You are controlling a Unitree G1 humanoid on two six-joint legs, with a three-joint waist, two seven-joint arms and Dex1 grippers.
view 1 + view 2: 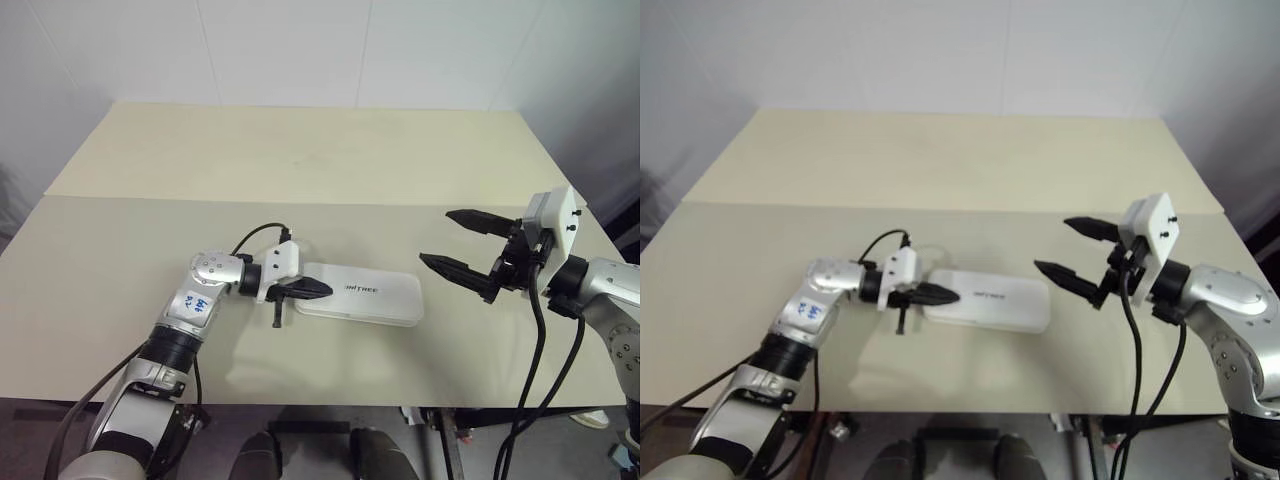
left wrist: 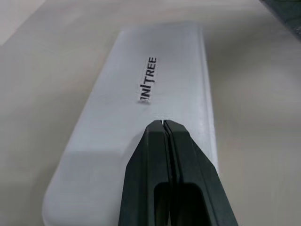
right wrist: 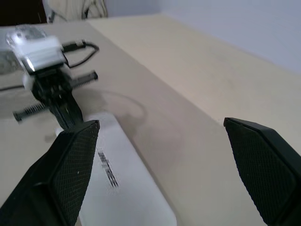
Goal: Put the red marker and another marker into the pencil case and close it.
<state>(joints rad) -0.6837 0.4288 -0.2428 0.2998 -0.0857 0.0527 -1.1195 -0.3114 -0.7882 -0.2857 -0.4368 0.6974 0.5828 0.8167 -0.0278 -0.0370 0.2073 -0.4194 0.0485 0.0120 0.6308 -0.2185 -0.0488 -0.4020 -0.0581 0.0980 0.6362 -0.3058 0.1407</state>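
The white pencil case lies flat on the table with its lid down and dark lettering on top. My left gripper is shut and empty. Its tips rest on or just above the lid at the case's left end, as the left wrist view shows with the fingers pressed together over the case. My right gripper hangs open above the table just right of the case, holding nothing. The red marker and the other marker are hidden or out of view.
The beige table stretches far behind the case, with a seam running across it. Its front edge is close to me. A black cable loops over my left wrist.
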